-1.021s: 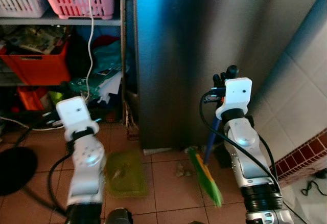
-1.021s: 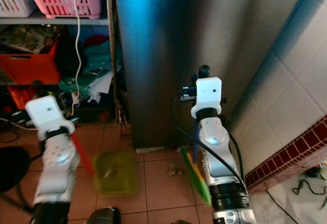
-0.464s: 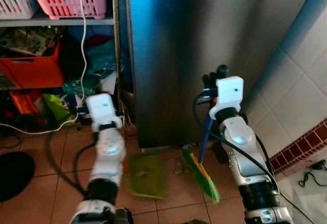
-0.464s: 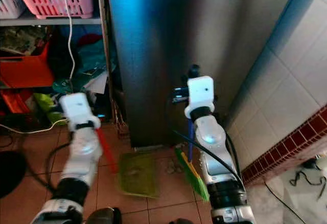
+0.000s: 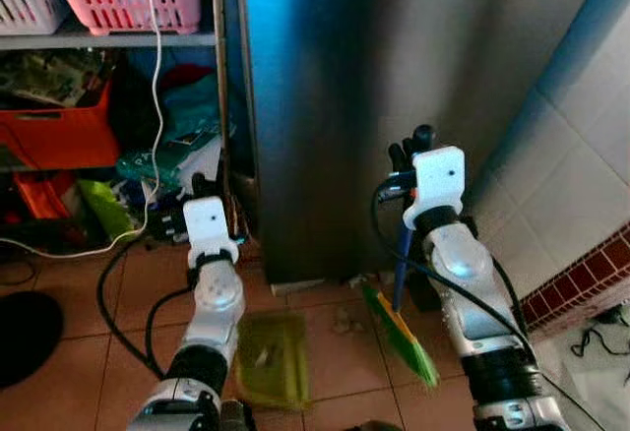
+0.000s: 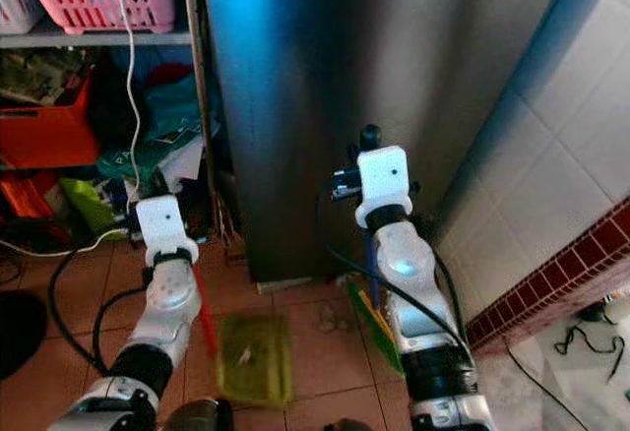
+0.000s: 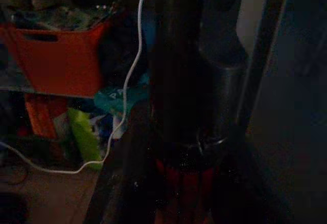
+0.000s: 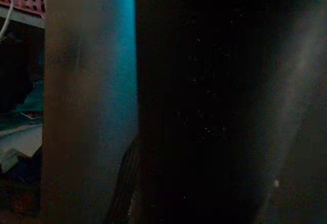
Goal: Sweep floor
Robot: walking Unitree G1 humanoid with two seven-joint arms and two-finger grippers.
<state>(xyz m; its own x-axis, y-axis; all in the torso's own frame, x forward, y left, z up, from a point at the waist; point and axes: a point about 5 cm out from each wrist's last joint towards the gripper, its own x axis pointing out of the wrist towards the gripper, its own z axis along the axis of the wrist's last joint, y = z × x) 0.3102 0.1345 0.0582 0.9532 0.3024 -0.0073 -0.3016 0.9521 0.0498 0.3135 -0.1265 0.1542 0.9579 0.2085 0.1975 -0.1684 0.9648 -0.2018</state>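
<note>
The green dustpan (image 6: 254, 357), specks inside, lies beside the broom (image 5: 402, 331) clamped in the right gripper (image 5: 409, 151); left gripper (image 5: 173, 224) grip unclear.

right hand (image 5: 411, 148): fingers behind wrist | dustpan (image 5: 268, 360): blurred | debris (image 5: 346, 321): perhaps crumbs
</note>
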